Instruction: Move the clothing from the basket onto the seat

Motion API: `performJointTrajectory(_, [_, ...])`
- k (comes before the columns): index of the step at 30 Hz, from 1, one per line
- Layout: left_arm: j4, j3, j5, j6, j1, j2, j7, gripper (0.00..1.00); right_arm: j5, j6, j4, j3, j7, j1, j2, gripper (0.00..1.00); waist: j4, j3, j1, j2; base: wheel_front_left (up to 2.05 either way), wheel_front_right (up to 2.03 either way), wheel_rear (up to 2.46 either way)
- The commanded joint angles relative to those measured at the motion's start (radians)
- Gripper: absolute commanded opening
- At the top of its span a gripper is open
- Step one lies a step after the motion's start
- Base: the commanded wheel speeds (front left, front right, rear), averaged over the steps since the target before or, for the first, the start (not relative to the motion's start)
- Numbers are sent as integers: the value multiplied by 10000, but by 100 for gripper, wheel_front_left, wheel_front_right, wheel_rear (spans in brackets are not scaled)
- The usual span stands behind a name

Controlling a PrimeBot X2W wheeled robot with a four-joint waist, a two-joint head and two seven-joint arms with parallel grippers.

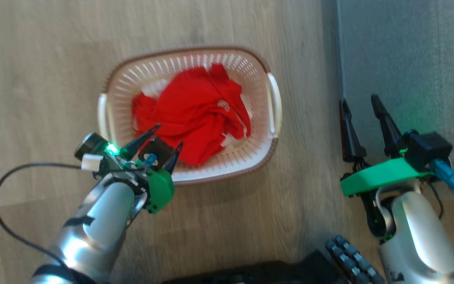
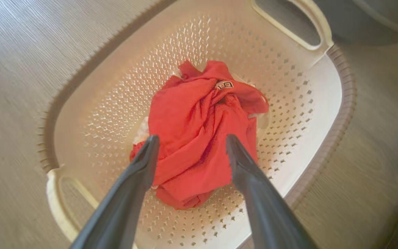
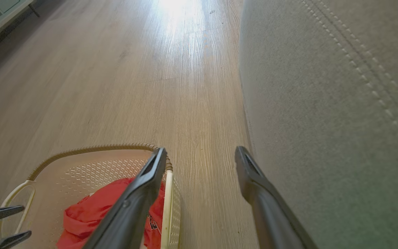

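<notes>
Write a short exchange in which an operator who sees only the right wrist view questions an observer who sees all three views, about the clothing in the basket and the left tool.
Operator: I see two fingertips at my view's edge. Has the left tool taken the clothing?
Observer: No. Its fingers stand open, aimed at the red pile, with nothing gripped between them.
Operator: Is the pile all red?
Observer: No. Some white fabric peeks out at its edge, near the wall of the basket.
</notes>
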Motion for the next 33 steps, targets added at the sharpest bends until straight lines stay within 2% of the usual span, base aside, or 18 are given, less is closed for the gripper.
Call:
performJointTrajectory(1, [61, 138, 56, -23, -28, 235, -124, 100, 134, 0, -313, 277, -118, 61, -64, 100, -513, 646, -3, 1, 0, 0, 0])
performJointTrajectory(13, [2567, -133, 160, 346, -1960, 728, -124, 100, 1080, 0, -1067, 1254, -118, -2, -64, 100, -1659, 1946, -3, 1, 0, 0, 0])
performJointTrajectory(17, [3620, -166, 165, 416, -2661, 752, -117, 100, 1275, 0, -1296, 1386, -118, 12, -64, 100, -1993, 2235, -3, 1, 0, 0, 0])
performJointTrajectory(21, [4108, -222, 185, 453, -3124, 780, -68, 100, 1379, 0, -1446, 1504, -118, 18, -64, 100, -2201, 2435, -3, 1, 0, 0, 0])
performJointTrajectory(33, [4729, -699, 248, -18, -3729, 762, 1176, 100, 1500, 0, -1882, 1519, -118, 289, -64, 100, -2372, 2629, -3, 1, 0, 0, 0])
